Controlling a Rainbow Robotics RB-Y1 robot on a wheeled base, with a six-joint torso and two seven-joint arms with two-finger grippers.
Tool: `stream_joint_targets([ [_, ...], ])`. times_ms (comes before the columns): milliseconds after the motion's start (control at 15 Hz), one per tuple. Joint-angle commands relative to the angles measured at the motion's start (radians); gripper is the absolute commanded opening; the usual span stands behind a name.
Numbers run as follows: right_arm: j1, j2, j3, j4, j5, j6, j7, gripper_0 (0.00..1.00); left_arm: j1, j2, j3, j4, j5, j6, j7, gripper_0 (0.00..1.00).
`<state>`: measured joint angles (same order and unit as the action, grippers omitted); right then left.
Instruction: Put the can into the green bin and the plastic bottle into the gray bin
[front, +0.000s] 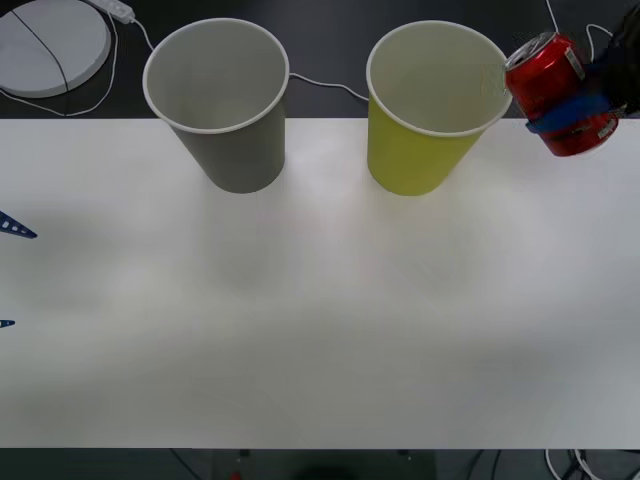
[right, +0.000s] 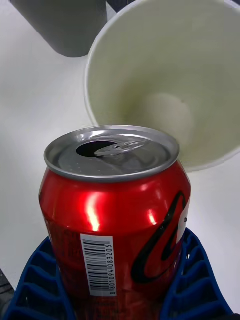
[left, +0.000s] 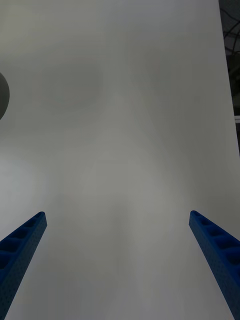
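The right gripper (front: 578, 112) is seen at the far right of the front view, raised above the tabletop (front: 320, 300), with its blue ribbed fingers (right: 195, 280) closed around the lower body of the can (front: 558, 92). The can is held clear of the tabletop, tilted with its silver top leaning toward the green bin (front: 432, 108), and it sits just beside that bin's white rim on the right-hand side; whether can and rim touch cannot be told. In the right wrist view the can (right: 115, 210) is seen from close by, its pull-tab and opened mouth facing the camera, a barcode on its red side, and the pale inside of the green bin (right: 165, 75) lies just beyond its top. The gray bin (front: 222, 105) stands upright to the left of the green bin, the two near each other at the far edge of the tabletop but apart; a part of its gray wall (right: 65, 25) is also noted in the right wrist view. The left gripper (front: 8, 275) is recorded at the left edge of the front view, low over the tabletop and well apart from both bins. In the left wrist view its two blue fingers (left: 22, 245) are spread wide, nothing is held between them, and bare tabletop (left: 120, 150) lies beneath.
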<state>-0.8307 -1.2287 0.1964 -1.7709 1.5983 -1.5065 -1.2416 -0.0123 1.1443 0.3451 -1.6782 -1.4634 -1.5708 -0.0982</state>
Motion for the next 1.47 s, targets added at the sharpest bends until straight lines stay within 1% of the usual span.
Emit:
stream_joint_targets([
  [67,-0.160,0.046,0.133,0.130,0.026,0.012,0.014,0.00,0.000,0.000,0.000,0.000,0.000,0.000,0.000,1.00],
  [267,-0.301,0.114,0.256,0.261,0.060,0.043,0.016,0.00,0.000,0.000,0.000,0.000,0.000,0.000,0.000,1.00],
  [533,-0.438,0.209,0.382,0.441,0.104,0.111,0.057,0.00,0.000,0.000,0.000,0.000,0.000,0.000,0.000,1.00],
  [600,-0.459,0.230,0.403,0.473,0.112,0.123,0.056,0.00,0.000,0.000,0.000,0.000,0.000,0.000,0.000,1.00],
  [733,-0.492,0.278,0.417,0.541,0.135,0.132,0.071,0.00,0.000,0.000,0.000,0.000,0.000,0.000,0.000,1.00],
  [933,-0.508,0.298,0.419,0.564,0.158,0.132,0.099,0.00,0.000,0.000,0.000,0.000,0.000,0.000,0.000,1.00],
  [1000,-0.513,0.298,0.419,0.564,0.160,0.134,0.108,0.21,0.000,0.000,0.000,0.000,0.000,0.000,0.000,1.00],
  [1067,-0.513,0.298,0.420,0.561,0.163,0.137,0.113,0.76,0.000,0.000,0.000,0.000,0.000,0.000,0.000,1.00],
  [1133,-0.515,0.298,0.419,0.558,0.163,0.141,0.116,1.00,0.000,0.000,0.000,0.000,0.000,0.000,0.000,1.00],
  [1333,-0.513,0.298,0.420,0.553,0.166,0.147,0.125,1.00,0.000,0.000,0.000,0.000,0.000,0.000,0.000,1.00],
  [1467,-0.513,0.282,0.419,0.539,0.157,0.146,0.128,1.00,0.000,0.000,0.000,0.000,0.000,0.000,0.000,1.00],
])
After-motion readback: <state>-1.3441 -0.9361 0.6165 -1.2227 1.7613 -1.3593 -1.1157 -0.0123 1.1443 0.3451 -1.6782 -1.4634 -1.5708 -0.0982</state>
